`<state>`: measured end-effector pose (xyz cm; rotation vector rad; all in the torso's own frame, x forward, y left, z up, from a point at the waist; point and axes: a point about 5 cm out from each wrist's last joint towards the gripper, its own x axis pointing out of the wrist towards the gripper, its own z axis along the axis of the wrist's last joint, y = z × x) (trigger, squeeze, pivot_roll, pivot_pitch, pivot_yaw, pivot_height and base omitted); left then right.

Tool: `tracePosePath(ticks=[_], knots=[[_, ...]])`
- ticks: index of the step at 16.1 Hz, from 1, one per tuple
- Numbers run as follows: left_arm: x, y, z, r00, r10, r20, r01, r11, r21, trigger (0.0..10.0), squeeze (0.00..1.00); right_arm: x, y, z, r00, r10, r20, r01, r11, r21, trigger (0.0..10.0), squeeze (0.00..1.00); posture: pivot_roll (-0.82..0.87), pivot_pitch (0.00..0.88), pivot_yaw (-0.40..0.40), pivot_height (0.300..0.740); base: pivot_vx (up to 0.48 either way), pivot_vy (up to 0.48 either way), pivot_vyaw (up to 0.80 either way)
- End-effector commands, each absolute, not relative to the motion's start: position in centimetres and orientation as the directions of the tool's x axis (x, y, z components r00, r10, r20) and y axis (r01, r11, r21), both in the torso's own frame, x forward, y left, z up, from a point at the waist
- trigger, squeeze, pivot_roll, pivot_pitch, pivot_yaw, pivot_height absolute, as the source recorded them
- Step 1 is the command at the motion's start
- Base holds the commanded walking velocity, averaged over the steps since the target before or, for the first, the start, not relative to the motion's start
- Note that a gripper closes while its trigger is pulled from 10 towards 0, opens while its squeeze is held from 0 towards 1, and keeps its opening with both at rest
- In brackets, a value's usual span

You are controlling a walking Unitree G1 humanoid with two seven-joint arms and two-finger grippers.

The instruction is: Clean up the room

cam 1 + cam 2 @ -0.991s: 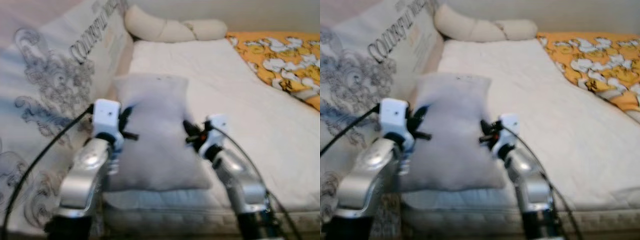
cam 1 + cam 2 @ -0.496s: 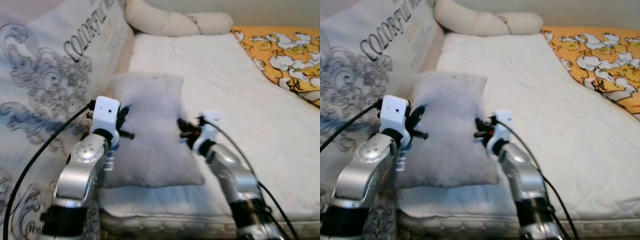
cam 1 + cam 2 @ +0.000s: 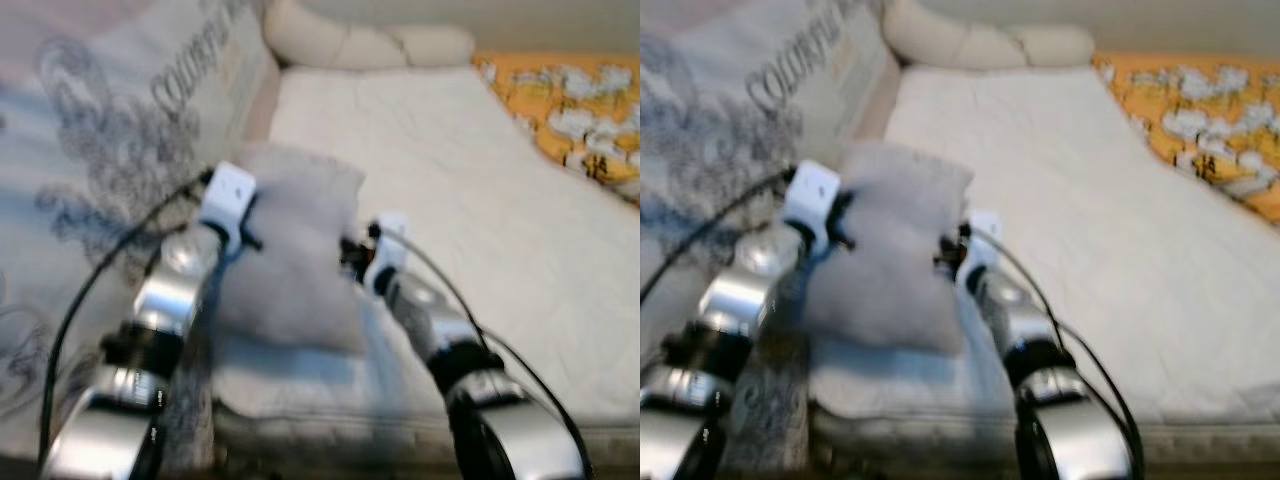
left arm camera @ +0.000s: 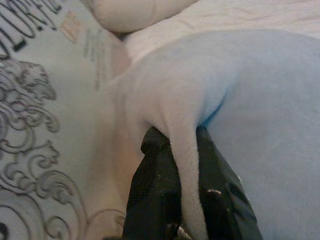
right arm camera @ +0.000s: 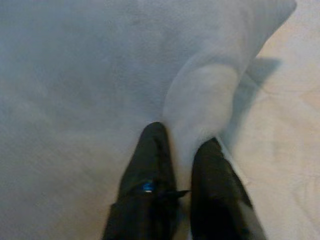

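A pale grey pillow (image 3: 295, 250) is held over the left side of the white bed (image 3: 480, 200), near its front edge. My left gripper (image 3: 250, 225) is shut on the pillow's left edge; the left wrist view shows a fold of the grey pillow (image 4: 240, 110) pinched between its black fingers (image 4: 155, 195). My right gripper (image 3: 350, 255) is shut on the pillow's right edge, and the right wrist view shows the pillow's fabric (image 5: 100, 65) squeezed between its two fingers (image 5: 150, 165). The head views are blurred.
A large cushion (image 3: 110, 150) printed with grey scrolls and letters leans along the bed's left side. Cream bolsters (image 3: 360, 45) lie at the bed's far end. An orange patterned blanket (image 3: 580, 120) covers the far right. The mattress front edge (image 3: 330, 430) is just below my arms.
The view has shifted and blurred, so the camera moved. Both arms reach further forward, and the pillow sits further from the bed's front edge, still gripped on both sides.
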<state>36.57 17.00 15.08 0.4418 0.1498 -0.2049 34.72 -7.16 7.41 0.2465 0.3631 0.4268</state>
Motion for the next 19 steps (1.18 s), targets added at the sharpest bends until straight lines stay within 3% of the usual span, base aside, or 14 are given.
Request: tracePosePath(ticks=[1,4,8,9,10,12,14,19], knots=[[37.1,18.7,16.3,0.988,-0.086,-0.130,0.136,0.887,0.442,10.0,0.00,34.6,-7.6,6.8,0.850,0.427,-0.309,-0.338,0.891,0.302,10.0,1.00,-0.01,0.055,0.035,0.740,0.000,0.000,0.00],[36.2,19.5,14.0,0.986,-0.034,-0.164,0.107,0.877,0.468,10.0,0.00,34.2,-8.3,6.3,0.857,0.434,-0.277,-0.336,0.880,0.336,10.0,1.00,-0.01,0.062,0.030,0.740,0.000,0.000,0.00],[34.4,19.7,11.6,0.990,0.022,-0.136,0.053,0.852,0.522,10.0,0.00,32.9,-10.9,6.2,0.857,0.504,-0.113,-0.431,0.818,0.382,10.0,1.00,-0.02,0.063,0.019,0.740,0.000,0.000,0.00],[34.2,19.7,11.5,0.991,0.017,-0.131,0.055,0.849,0.525,10.0,0.05,32.7,-11.1,6.3,0.854,0.510,-0.099,-0.440,0.811,0.385,10.0,1.00,-0.02,0.063,0.019,0.740,0.000,0.000,0.00],[33.9,19.5,12.0,0.998,-0.007,-0.065,0.041,0.836,0.547,10.0,1.00,31.9,-11.5,6.6,0.841,0.539,-0.054,-0.478,0.786,0.392,10.0,1.00,-0.03,0.061,0.011,0.740,0.000,0.000,0.00],[33.9,18.8,13.8,0.995,-0.071,0.071,0.019,0.827,0.562,10.0,1.00,30.4,-12.1,7.3,0.846,0.533,0.006,-0.497,0.785,0.369,10.0,1.00,-0.03,0.058,0.000,0.740,0.000,0.000,0.00],[33.5,17.0,14.9,0.978,-0.187,0.089,0.128,0.883,0.451,10.0,1.00,29.7,-12.6,8.3,0.865,0.499,0.062,-0.482,0.788,0.382,10.0,1.00,-0.04,0.058,-0.002,0.740,0.000,0.000,0.00],[30.0,15.0,16.9,0.962,-0.212,0.175,0.188,0.972,0.141,10.0,1.00,28.5,-14.0,11.8,0.922,0.359,0.142,-0.386,0.876,0.290,10.0,1.00,-0.07,0.054,0.029,0.740,0.000,0.000,0.00]])
